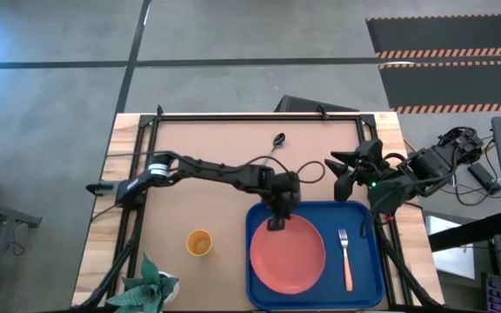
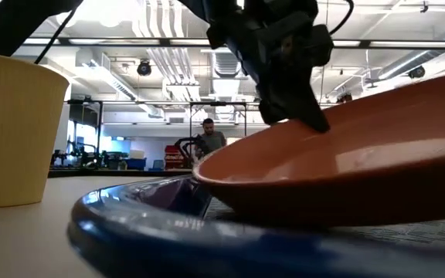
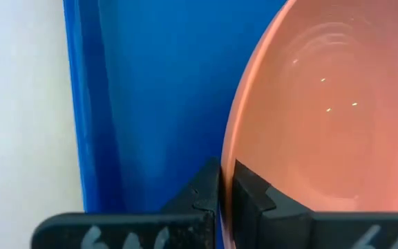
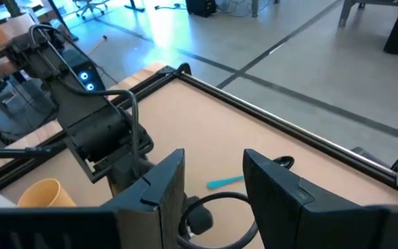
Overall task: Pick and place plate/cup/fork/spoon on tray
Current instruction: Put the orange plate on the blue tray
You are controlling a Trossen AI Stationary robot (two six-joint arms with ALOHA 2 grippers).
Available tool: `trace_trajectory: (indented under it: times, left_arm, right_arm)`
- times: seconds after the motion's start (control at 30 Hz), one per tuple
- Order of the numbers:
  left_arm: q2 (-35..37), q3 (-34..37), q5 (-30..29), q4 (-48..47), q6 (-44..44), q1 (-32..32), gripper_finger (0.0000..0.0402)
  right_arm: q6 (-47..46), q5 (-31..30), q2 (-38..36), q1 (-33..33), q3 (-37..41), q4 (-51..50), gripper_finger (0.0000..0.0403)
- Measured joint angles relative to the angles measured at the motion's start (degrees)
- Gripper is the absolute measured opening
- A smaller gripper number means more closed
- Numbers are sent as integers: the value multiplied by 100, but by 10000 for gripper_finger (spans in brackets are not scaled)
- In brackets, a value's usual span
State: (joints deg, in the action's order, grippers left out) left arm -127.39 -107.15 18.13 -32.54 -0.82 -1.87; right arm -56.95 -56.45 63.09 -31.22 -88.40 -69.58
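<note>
The coral-pink plate (image 1: 287,255) is over the left half of the blue tray (image 1: 365,291), and the peach-handled fork (image 1: 346,259) lies in the right half. My left gripper (image 1: 277,222) is shut on the plate's far-left rim. The orange-yellow cup (image 1: 199,243) stands on the table left of the tray. The teal-handled spoon (image 1: 277,141) lies near the table's far edge; it also shows in the right wrist view (image 4: 225,181). My right gripper (image 1: 337,174) waits open and empty beyond the tray's far right corner. My left gripper pinches the plate's far-left rim (image 3: 228,166) between its two fingers (image 3: 209,190), one on the outer side and one on the inner side. The fingers come from above, pointing down. The plate's gripped side is raised off the tray.
A small green plant (image 1: 150,287) stands at the table's near left corner. A black frame rail (image 1: 259,116) runs along the far edge. In the low view a person (image 2: 209,139) stands far off in the room.
</note>
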Motion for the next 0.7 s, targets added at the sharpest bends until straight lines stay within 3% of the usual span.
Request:
trace_trajectory:
  times: [0.7]
  left_arm:
    - [-272,90,492,951,-286,-50,1]
  right_arm:
    - [17,75,52,0,0,1,137]
